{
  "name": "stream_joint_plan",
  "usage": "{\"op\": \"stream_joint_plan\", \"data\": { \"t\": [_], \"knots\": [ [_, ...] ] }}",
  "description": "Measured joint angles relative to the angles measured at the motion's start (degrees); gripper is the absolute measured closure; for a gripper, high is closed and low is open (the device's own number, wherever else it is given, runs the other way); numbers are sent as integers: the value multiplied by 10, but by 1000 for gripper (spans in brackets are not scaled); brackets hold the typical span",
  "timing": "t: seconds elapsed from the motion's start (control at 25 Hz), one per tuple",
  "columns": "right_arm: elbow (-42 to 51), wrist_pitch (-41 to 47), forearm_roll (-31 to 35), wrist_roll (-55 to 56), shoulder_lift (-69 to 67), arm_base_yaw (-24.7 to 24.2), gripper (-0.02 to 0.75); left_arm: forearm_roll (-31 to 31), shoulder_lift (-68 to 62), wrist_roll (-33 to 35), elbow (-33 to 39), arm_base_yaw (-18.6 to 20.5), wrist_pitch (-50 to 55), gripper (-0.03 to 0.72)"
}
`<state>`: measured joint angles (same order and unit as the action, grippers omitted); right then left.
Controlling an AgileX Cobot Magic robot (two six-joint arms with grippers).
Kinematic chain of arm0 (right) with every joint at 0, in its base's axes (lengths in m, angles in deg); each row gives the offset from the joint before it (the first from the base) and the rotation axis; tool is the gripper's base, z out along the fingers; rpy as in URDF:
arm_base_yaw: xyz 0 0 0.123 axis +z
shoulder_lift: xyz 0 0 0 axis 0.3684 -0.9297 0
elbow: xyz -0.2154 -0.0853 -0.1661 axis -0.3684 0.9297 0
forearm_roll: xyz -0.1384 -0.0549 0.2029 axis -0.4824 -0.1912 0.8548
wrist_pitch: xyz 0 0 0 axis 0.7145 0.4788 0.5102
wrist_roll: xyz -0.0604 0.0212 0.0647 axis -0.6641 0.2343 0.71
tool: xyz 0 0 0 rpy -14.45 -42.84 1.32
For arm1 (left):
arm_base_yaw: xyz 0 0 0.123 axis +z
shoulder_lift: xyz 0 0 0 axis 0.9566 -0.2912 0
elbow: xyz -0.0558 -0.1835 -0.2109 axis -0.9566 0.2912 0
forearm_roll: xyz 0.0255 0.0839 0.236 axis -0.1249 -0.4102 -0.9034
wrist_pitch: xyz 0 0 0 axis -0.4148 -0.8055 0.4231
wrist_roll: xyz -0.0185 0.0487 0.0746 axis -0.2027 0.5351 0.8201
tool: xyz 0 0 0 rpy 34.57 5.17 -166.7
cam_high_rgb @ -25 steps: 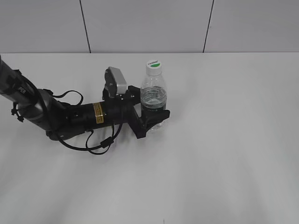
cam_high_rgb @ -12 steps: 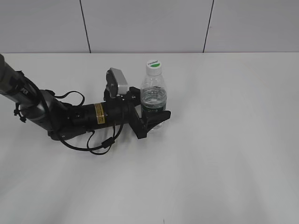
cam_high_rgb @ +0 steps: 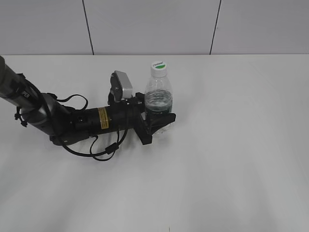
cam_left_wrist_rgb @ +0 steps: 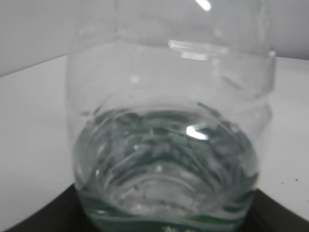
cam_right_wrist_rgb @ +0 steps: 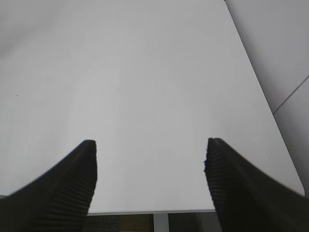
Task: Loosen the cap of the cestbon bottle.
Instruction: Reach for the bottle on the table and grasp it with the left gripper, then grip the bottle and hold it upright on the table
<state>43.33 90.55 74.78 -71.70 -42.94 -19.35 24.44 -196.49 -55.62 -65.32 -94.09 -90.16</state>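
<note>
The cestbon bottle (cam_high_rgb: 158, 94) stands upright near the middle of the white table, partly filled with water, its white cap (cam_high_rgb: 158, 68) with a green mark on top. My left gripper (cam_high_rgb: 157, 118) lies low along the table from the left. Its black fingers press the bottle's lower body at the dark label band, one on the far side and one on the near side. In the left wrist view the bottle (cam_left_wrist_rgb: 164, 145) fills the frame, with dark finger edges in the bottom corners. My right gripper (cam_right_wrist_rgb: 150, 159) stands open over bare table with nothing between its fingers, and is out of the exterior view.
The left arm with its wrist camera (cam_high_rgb: 121, 86) and loose cables (cam_high_rgb: 104, 150) lies on the left part of the table (cam_high_rgb: 231, 145). A panelled wall runs behind. The right wrist view shows the table's edge (cam_right_wrist_rgb: 159, 211) low in the frame.
The left gripper's fingers have drawn in against the bottle. The bottle stays upright in the same spot. The right gripper is unchanged.
</note>
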Motion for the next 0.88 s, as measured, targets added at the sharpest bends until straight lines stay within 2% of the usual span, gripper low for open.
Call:
{"op": "stream_joint_plan", "data": {
  "t": [0.36, 0.68, 0.88],
  "knots": [
    [0, 0, 0, 0, 0, 0, 204, -4, 1, 0, 0, 0, 1, 279],
    [0, 0, 0, 0, 0, 0, 204, -95, 27, -1, 0, 7, 20, 279],
    [0, 0, 0, 0, 0, 0, 204, -128, 60, -42, 0, 7, 22, 279]
  ]
}}
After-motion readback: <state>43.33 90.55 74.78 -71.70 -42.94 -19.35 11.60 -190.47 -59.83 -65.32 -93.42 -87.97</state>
